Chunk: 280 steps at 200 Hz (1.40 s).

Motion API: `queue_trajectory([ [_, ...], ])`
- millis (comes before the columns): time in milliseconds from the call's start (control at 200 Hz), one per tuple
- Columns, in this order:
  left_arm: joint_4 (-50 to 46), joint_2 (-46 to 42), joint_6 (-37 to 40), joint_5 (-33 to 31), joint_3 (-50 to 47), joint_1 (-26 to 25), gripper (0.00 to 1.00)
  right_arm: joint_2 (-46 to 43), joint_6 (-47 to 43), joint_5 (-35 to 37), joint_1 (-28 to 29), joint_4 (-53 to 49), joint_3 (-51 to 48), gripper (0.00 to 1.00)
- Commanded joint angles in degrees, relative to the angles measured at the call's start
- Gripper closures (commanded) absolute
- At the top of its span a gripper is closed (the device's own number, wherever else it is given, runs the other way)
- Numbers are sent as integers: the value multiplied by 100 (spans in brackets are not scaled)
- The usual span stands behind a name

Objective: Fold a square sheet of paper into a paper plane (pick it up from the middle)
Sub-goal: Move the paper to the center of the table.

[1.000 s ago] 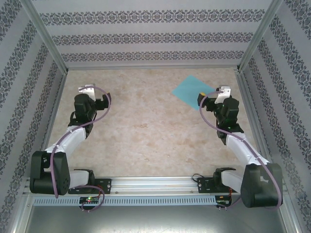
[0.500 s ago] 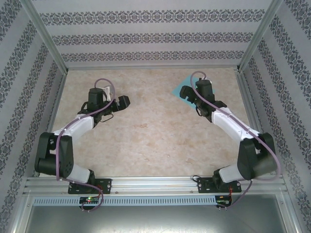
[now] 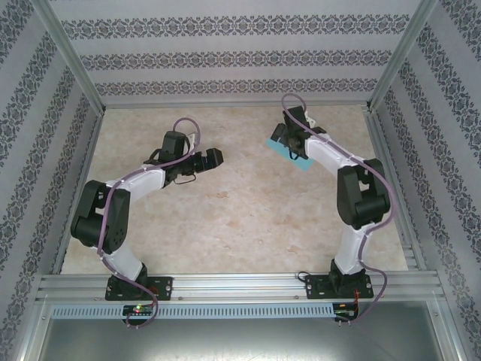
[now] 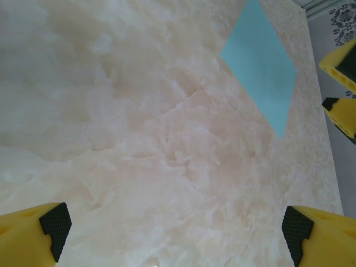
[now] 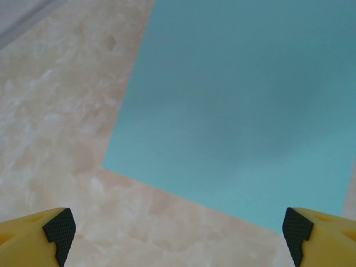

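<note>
The square sheet of paper [image 3: 304, 166] lies flat and unfolded on the marble table at the back right, turquoise side up. My right gripper [image 3: 290, 143] hovers over it, open, covering its middle in the top view. In the right wrist view the sheet [image 5: 245, 94] spreads ahead of the right gripper [image 5: 178, 239], whose yellow fingertips [image 5: 50, 233] stand wide apart over the sheet's near edge with nothing between them. My left gripper [image 3: 212, 159] is open over bare table, left of the sheet. The left wrist view has the sheet [image 4: 261, 72] far ahead of the left gripper [image 4: 178, 236].
The marble tabletop [image 3: 225, 218] is ringed by patterned walls and metal posts [image 3: 376, 83]. The right gripper's yellow fingers [image 4: 342, 69] show at the right edge of the left wrist view. The sheet lies close to the back right corner.
Both arms have come lower over the table. The right gripper moved left over the sheet. The left gripper swung right, toward the table's middle. Both stayed open.
</note>
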Motion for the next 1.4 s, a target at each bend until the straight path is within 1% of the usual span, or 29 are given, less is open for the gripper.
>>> queue_trajectory([
  [0, -149, 98, -132, 45, 283, -114, 0, 420, 217, 119, -84, -672, 583, 2],
  [255, -33, 384, -283, 160, 489, -257, 0, 1368, 455, 278, -310, -1607, 1704, 2],
  [345, -32, 431, -268, 159, 497, -277, 0, 1634, 490, 277, -374, -1814, 2020, 2],
  [565, -185, 487, -147, 157, 556, -286, 0, 2315, 526, 410, -423, -2733, 3079, 2],
  [799, -365, 551, -1, 157, 614, -286, 0, 2881, 654, 193, -378, -3370, 3815, 2],
  [934, -495, 564, 105, 141, 630, -280, 0, 3003, 748, 117, -347, -3485, 3907, 3],
  [1079, -633, 583, 214, 165, 649, -286, 0, 3247, 890, 112, -310, -3934, 4151, 3],
  [1239, -677, 551, 269, 158, 612, -282, 0, 3121, 941, 117, -275, -3788, 3858, 3],
  [1394, -760, 523, 345, 148, 564, -278, 0, 3051, 854, 45, -123, -3801, 3702, 4],
])
